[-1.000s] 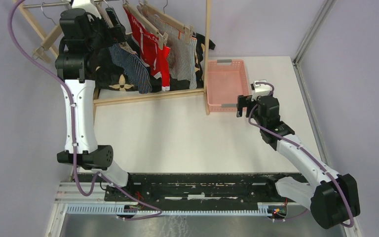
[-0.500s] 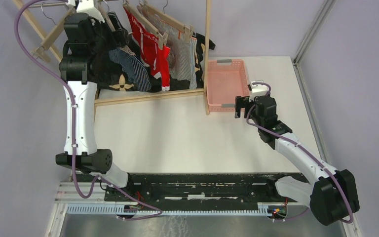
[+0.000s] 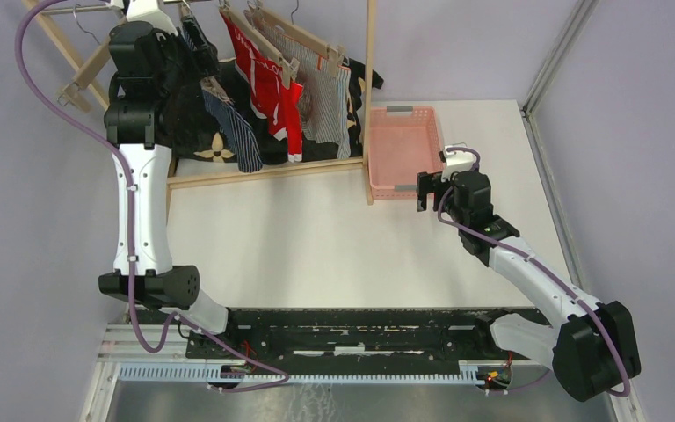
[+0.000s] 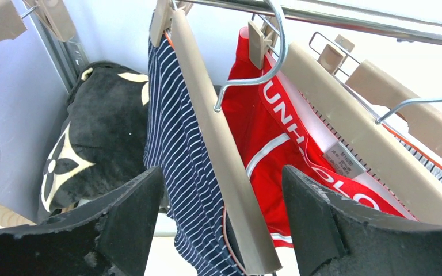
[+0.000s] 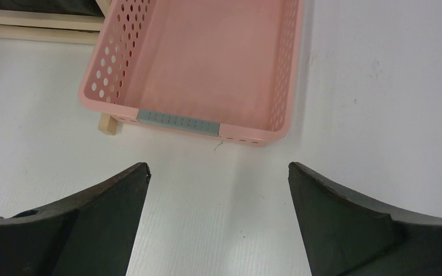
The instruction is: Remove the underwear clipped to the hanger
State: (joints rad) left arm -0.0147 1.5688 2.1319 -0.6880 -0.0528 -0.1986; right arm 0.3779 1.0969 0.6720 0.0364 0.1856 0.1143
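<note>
Since 0.5 s ago the navy shorts (image 3: 228, 119) hang narrower, turned more edge-on to the top camera, and the right gripper (image 3: 429, 187) has edged a little left.

From above, one of the left gripper's fingers shows beyond its own wrist. Only the left wrist view shows the left gripper (image 4: 221, 172) spread wide, with the navy shorts and their hanger (image 4: 218, 149) in the gap. I cannot tell whether either finger touches cloth.

In that view the grey shorts (image 4: 437, 167) are a sliver cut off at the right edge, and the red shorts (image 4: 253, 132) are half hidden behind hangers. The top view shows all 3 shorts clipped up, 1 hanger each, under the rail (image 4: 380, 20), with the cushion (image 4: 101, 132) behind.

The right wrist view shows the right gripper's fingers spread, nothing between them, above the table (image 5: 351, 115) just short of 1 pink basket (image 5: 112, 75), whose far end is cut off.
</note>
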